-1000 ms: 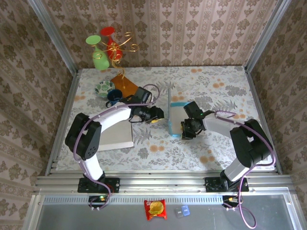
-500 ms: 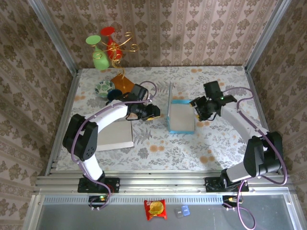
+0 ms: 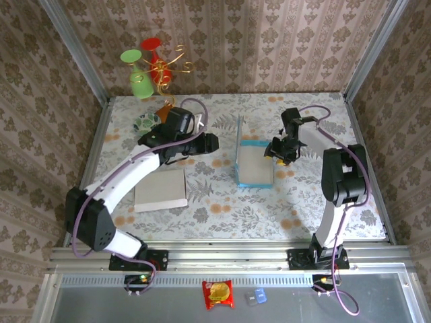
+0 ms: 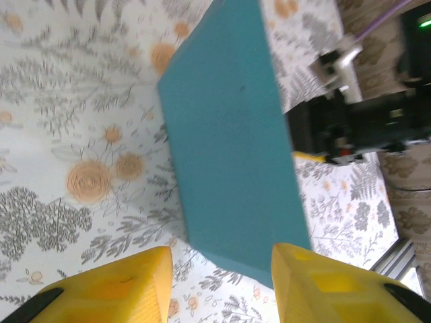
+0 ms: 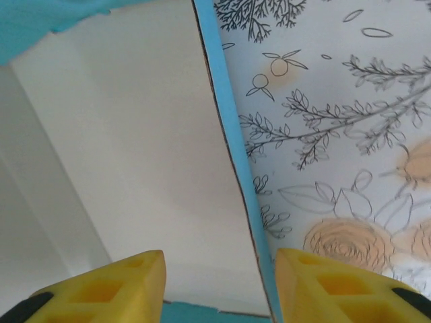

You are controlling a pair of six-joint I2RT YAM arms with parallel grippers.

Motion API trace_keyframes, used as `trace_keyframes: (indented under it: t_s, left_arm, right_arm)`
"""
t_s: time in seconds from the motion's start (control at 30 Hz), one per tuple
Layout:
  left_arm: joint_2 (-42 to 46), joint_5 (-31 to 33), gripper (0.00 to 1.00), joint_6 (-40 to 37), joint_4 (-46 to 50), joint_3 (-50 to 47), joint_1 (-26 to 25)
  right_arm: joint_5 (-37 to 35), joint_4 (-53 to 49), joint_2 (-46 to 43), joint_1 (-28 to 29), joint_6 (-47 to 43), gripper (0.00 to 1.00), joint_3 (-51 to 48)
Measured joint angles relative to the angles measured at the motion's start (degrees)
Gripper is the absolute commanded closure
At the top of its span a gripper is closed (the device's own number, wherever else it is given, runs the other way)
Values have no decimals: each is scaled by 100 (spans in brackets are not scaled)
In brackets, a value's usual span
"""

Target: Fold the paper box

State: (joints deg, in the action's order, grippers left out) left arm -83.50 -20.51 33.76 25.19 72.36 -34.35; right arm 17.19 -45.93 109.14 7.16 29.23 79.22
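Observation:
The paper box [image 3: 254, 166] lies in the middle of the table, teal outside and pale inside, with one flap [image 3: 238, 136] standing upright on its left. My left gripper [image 3: 214, 143] hovers left of that flap, open; in the left wrist view its yellow fingers [image 4: 128, 286] frame the teal panel [image 4: 229, 134] with nothing between them. My right gripper [image 3: 273, 151] is at the box's far right edge, open. In the right wrist view the box's white inside [image 5: 135, 168] and teal side edge [image 5: 232, 161] run between my fingertips [image 5: 337, 286].
A flat pale sheet [image 3: 161, 190] lies left of the box under the left arm. A patterned bowl [image 3: 145, 122], an orange piece [image 3: 174, 116] and a green vase [image 3: 140, 84] with a gold wire stand sit at the back left. A snack packet [image 3: 217, 294] lies below the table's front rail.
The right gripper left the box's near right side and swung to its far right edge. The box still lies open. The left arm stretched out and its gripper drew slightly back-left.

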Motion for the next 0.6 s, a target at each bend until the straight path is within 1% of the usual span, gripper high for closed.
trace_keyframes:
  t_s: [0.07, 0.23, 0.33, 0.5, 0.6]
  left_arm:
    - [127, 46, 56, -66, -11, 2, 0]
    - [153, 111, 56, -173, 59, 2, 2]
    - [153, 129, 56, -221, 109, 0, 0]
    - [153, 129, 56, -297, 205, 0, 0]
    - [153, 129, 56, -361, 267, 2, 2]
  right_arm:
    - [0, -50, 120, 20, -50, 61, 7]
    - [-79, -122, 341, 133, -11, 67, 109]
    - [-190, -125, 387, 236, 160, 71, 151]
    - [-378, -190, 398, 358, 507, 76, 151]
    - [-507, -234, 442, 417, 732, 77, 151]
